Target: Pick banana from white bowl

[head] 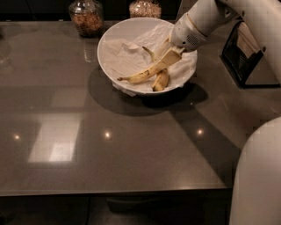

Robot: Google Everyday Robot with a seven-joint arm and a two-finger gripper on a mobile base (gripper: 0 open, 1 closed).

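The white bowl stands on the dark table at the back, lined with crumpled white paper. The long curved yellow banana lies in it, its thin stem pointing left and its right end running up to my gripper. A second banana crosses under it toward the bowl's front rim. My gripper reaches down into the right side of the bowl from the white arm at the upper right and meets the long banana's right end. Whether it grips the banana does not show.
Two glass jars of snacks stand behind the bowl. A black wire rack stands at the right edge. The robot's white body fills the lower right corner. The grey tabletop stretches toward the front.
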